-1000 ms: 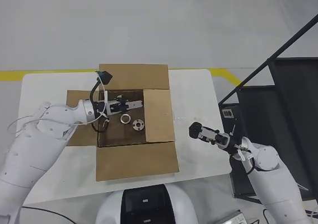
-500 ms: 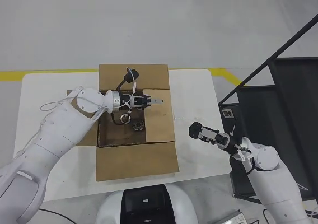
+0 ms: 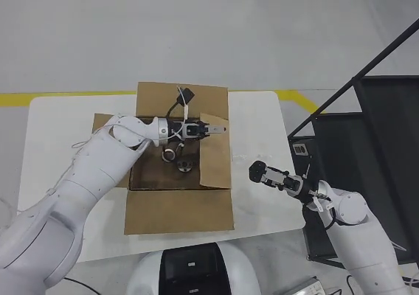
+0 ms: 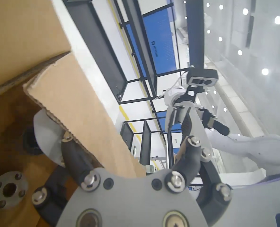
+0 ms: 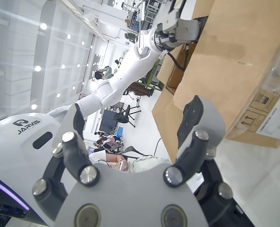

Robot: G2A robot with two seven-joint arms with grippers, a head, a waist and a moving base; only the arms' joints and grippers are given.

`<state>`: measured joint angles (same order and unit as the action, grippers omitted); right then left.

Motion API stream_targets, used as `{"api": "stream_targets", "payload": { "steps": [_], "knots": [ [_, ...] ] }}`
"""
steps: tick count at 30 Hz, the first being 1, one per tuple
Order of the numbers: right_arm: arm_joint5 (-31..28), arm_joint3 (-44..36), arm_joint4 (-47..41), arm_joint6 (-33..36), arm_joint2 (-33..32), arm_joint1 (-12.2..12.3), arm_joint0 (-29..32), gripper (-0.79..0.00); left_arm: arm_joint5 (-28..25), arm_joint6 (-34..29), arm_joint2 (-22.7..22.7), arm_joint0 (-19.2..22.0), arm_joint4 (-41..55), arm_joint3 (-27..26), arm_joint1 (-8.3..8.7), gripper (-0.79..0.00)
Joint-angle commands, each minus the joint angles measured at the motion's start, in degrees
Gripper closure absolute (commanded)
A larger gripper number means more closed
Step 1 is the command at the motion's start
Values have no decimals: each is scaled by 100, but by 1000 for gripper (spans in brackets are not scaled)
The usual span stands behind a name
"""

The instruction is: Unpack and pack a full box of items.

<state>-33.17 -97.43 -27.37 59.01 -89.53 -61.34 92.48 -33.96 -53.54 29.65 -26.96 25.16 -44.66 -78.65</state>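
Top view: the opened cardboard box [image 3: 176,214] is set on the white table [image 3: 54,133], with a metal flange [image 3: 184,165] and a ring [image 3: 168,154] lying on its floor. Its right flap [image 3: 213,158], tilted up, is straddled by the left gripper [image 3: 217,129], whose jaws are spread, one finger on each side. The right gripper [image 3: 257,172] is held above the table near the box, jaws parted, nothing gripped

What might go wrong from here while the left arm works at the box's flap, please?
The left gripper has its fingers open around the raised right flap, so it could slip free and drop back. Pushing sideways on the flap may drag the box across the table, since the right gripper hovers apart from it.
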Motion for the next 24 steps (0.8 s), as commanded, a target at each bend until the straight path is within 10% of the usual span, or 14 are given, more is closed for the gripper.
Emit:
{"api": "stream_targets", "payload": {
  "steps": [1,10,19,24],
  "knots": [
    [55,-36,49,-78,18,-2,1,-785,-193,-165,82,-7,106,-186,5,-785],
    [119,-322,-58,12,-15,28,150,-785,-20,-417,-1,131,201,-747,-231,-785],
    [285,-413,-585,655,-4,77,225,-785,188,-252,-566,407,163,76,-935,-785],
    [282,54,11,-76,50,55,4,-785,-42,-307,-613,570,234,621,-1226,-785]
  ]
}}
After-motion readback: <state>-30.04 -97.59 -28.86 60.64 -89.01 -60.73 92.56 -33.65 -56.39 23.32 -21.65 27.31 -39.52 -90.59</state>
